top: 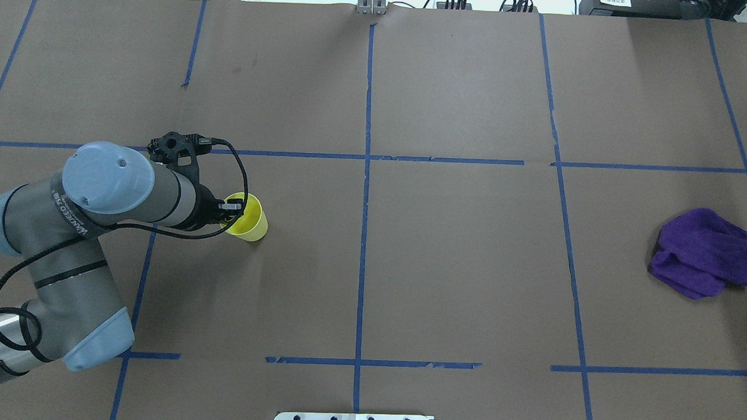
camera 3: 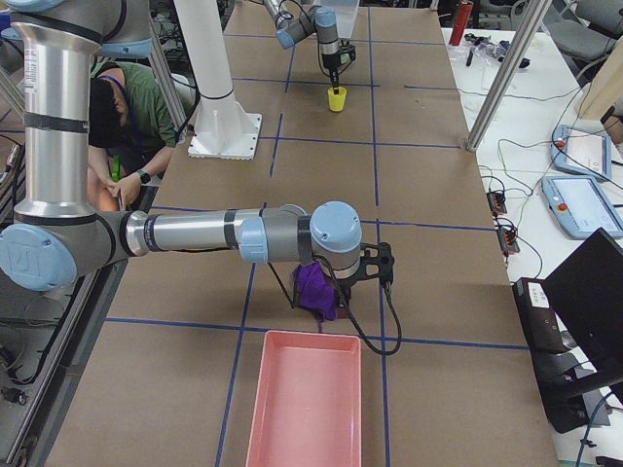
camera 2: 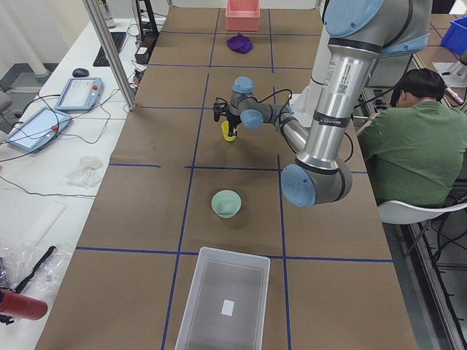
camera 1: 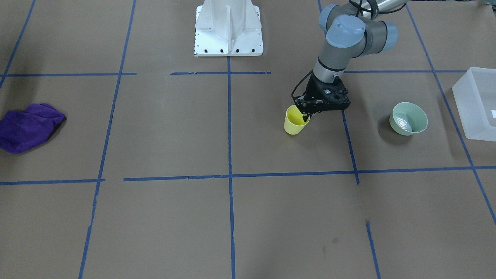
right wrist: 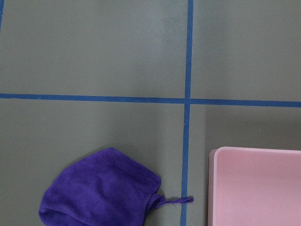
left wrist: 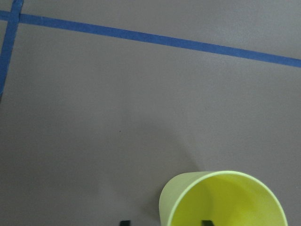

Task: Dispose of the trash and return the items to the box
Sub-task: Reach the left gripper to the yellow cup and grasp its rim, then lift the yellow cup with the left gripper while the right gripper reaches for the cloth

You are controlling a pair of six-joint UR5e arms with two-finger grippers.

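The yellow cup [camera 1: 294, 124] stands upright on the brown table; it also shows in the overhead view [top: 252, 221] and the left wrist view [left wrist: 225, 200]. My left gripper [camera 1: 307, 117] is at its rim, nearly closed, with one finger inside the cup and one outside its wall. The pale green bowl [camera 1: 409, 118] sits upright between the cup and the frosted box [camera 1: 463, 100], which stands at the table's end [camera 2: 232, 251]. My right gripper [camera 3: 331, 287] shows only in the exterior right view, over a purple cloth; I cannot tell its state.
A purple cloth [top: 701, 252] lies crumpled at the table's far right end, next to a pink tray [right wrist: 212, 188]. The white robot base [camera 1: 228, 29] stands at the table's robot-side edge. A person in green [camera 2: 408, 124] sits beside the table.
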